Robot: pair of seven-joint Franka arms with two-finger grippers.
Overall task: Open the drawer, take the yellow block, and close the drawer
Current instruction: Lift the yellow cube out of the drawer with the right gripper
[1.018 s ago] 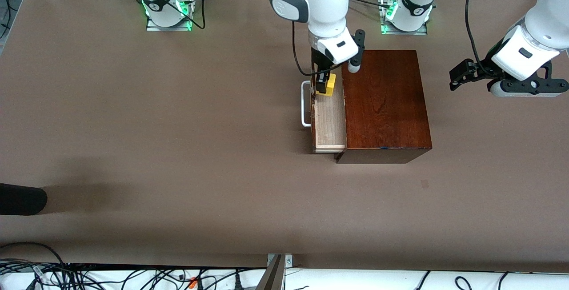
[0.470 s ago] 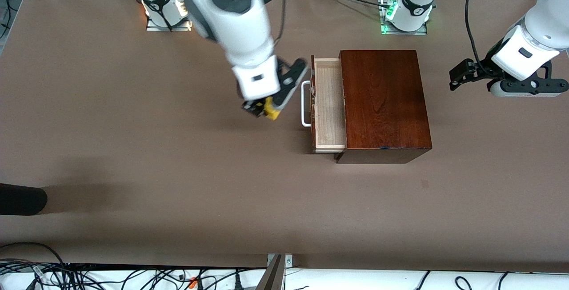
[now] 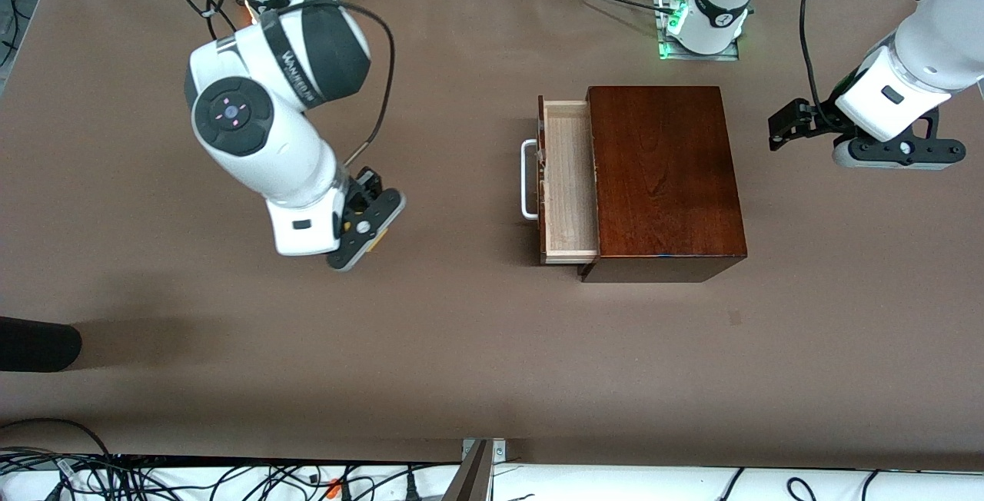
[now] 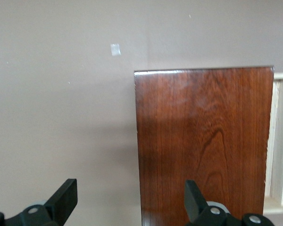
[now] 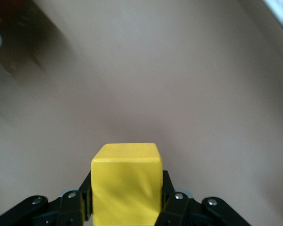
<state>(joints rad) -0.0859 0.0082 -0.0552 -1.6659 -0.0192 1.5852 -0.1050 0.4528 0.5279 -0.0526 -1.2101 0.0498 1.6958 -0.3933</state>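
Front view coverage runs from the right arm's end of the table, where the right gripper (image 3: 367, 233) is held over bare matte brown tabletop (image 3: 430, 332), well apart from the box. Between its black fingers the yellow block (image 5: 126, 181) is clamped; in the right wrist view it is seen as a plain-faced, bright yellow cube pinched on two sides by the pads (image 5: 169, 193). Toward the middle, the drawer (image 3: 567, 182) is found pulled out of the glossy mahogany-coloured wooden box (image 3: 665, 178), its pale light-wood tray exposed and its white U-shaped bar handle (image 3: 527, 180) turned toward the right arm's end. Fine wood grain is visible on the box's flat rectangular top. At the left arm's end, the left gripper (image 3: 784, 131) is held in the air over the table beside the box, waiting, its fingers (image 4: 63, 200) spread wide with nothing between them.
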